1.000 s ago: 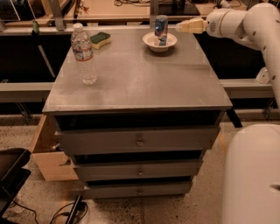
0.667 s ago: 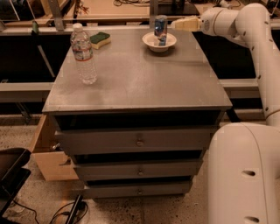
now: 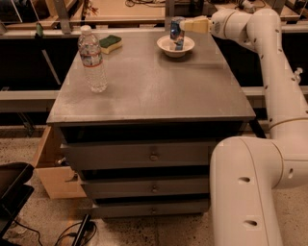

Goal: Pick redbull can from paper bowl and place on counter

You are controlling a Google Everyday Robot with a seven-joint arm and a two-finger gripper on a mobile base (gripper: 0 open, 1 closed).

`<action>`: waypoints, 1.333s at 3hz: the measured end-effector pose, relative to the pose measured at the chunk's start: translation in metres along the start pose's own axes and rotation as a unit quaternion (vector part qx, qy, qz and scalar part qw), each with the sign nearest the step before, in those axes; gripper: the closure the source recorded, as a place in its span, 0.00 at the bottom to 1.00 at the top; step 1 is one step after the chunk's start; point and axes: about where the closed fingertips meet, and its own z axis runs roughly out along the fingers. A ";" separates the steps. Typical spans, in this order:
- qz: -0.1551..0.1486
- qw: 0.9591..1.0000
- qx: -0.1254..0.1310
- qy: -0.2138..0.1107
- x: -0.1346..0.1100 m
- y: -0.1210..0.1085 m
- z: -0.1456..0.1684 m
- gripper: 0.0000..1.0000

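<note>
Since the earlier frames my gripper (image 3: 185,25) has slid left across the far right edge of the counter (image 3: 154,91) and now sits right at the upper part of the redbull can (image 3: 177,34), where a second ago a clear gap lay between them. Whether the claw is open or clamped on the can I cannot tell: its tan tip meets the can's right side and the contact itself is not resolved. Redbull can: upright, silver top up, standing inside the paper bowl (image 3: 166,45), in the same spot as before. Paper bowl: on the counter near the far edge, right of centre, holding the can and nothing else that I can see. Water bottle (image 3: 92,60): upright on the left part of the counter, cap on, water inside, well apart from the bowl, unmoved. Green-and-yellow sponge (image 3: 110,43): flat near the far left corner, behind the bottle, unmoved. Below the counter top, three drawers (image 3: 154,156) are all shut. My arm (image 3: 276,72) comes in from the right and arches over the counter's right side, and my white base (image 3: 245,192) stands at the cabinet's front right corner, with more of it showing than before. Wooden tabletop (image 3: 125,9) runs behind the counter.
</note>
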 end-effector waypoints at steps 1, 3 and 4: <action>0.011 1.000 -0.014 -0.006 0.000 0.014 0.015 0.00; 0.025 0.999 -0.032 0.002 0.003 0.034 0.033 0.00; 0.029 0.999 -0.036 0.004 0.004 0.039 0.038 0.00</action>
